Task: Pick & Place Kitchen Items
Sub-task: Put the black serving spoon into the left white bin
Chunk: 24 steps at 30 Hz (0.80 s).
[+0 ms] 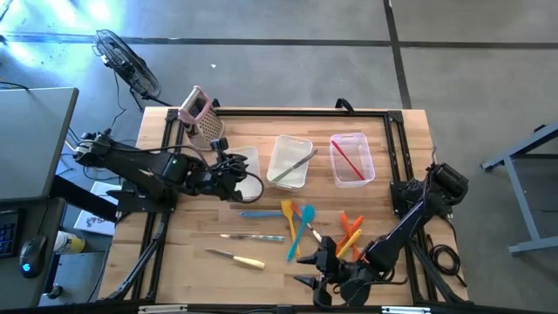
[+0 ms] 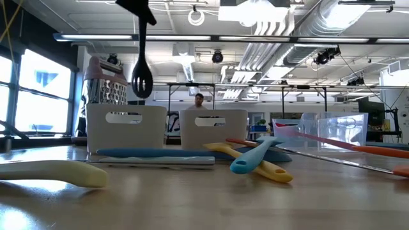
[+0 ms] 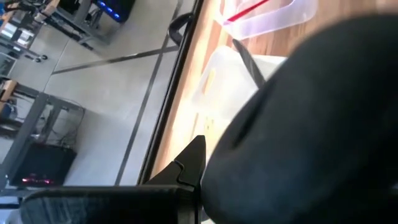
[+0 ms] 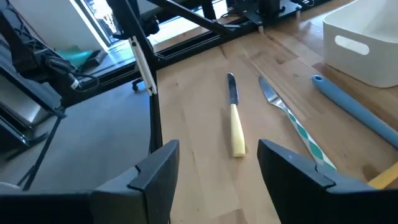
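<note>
The kitchen items lie mostly on the near half of the wooden desk (image 1: 174,235): a yellow-handled knife (image 4: 235,118) toward the near left corner, a teal-patterned knife (image 4: 292,121) just beside it, a long blue utensil (image 1: 261,214) nearer the middle, and a yellow spatula (image 1: 290,228) crossed with a light blue spatula (image 1: 303,228), with orange spatulas (image 1: 349,234) to their right. A black ladle (image 2: 142,61) hangs bowl-down, gripped by the left tool (image 1: 237,179), over the left white bin (image 1: 248,161) toward the far edge. The middle bin (image 1: 288,161) holds a slender metal utensil (image 1: 295,166) and the right bin (image 1: 352,159) a red utensil (image 1: 347,160). A box grater (image 1: 202,118) stands at the far left. The right tool (image 4: 214,165) hovers near the desk's near edge with its jaws partly open and nothing between them. Around the desk is grey concrete floor, with a fan (image 1: 129,65) lying beyond the far left corner; the room behind shows ceiling ducts, windows and a person (image 2: 200,100) far off.
</note>
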### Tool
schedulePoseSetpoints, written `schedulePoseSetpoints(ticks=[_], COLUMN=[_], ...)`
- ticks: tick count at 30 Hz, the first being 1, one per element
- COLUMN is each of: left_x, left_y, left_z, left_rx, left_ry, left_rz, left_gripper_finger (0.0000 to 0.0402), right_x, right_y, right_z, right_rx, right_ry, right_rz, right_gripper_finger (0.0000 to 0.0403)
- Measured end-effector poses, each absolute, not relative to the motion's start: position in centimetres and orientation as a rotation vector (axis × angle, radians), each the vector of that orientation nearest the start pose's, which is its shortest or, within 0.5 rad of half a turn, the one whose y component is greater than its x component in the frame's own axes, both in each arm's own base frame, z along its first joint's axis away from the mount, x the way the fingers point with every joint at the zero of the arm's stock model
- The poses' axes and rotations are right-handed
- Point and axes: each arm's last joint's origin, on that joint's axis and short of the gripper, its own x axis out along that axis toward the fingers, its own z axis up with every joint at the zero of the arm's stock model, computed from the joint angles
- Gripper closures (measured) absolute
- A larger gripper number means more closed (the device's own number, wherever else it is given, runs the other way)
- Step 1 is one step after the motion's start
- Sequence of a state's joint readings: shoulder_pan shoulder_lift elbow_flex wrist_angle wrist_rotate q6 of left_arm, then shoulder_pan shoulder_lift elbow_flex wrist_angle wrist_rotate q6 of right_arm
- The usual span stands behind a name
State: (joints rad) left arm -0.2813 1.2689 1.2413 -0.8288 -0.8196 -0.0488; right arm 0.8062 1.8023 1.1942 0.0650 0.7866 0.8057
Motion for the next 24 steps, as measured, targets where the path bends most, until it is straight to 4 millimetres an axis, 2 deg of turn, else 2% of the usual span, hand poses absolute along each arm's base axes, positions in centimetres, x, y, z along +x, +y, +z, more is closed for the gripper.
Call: schedulePoseSetpoints(ticks=[10,16,24], left_x=[22.1,21.9,22.2], left_y=[-4.2,-4.1,-1.8], left_z=[30.8,29.4,26.9], left_rx=[0.353,0.332,0.316], left_ry=[0.713,0.685,0.74], left_rz=[0.541,0.525,0.573], left_gripper_finger=[0.0347,0.0347,0.0347], right_x=[28.7,29.0,29.1], right_y=[26.7,26.4,26.2], right_z=[22.4,22.4,22.4], right_rx=[0.304,0.256,0.262], right_ry=[0.362,0.364,0.366], right_rz=[-0.116,-0.119,-0.12], right_gripper_finger=[0.0192,0.0192,0.0192])
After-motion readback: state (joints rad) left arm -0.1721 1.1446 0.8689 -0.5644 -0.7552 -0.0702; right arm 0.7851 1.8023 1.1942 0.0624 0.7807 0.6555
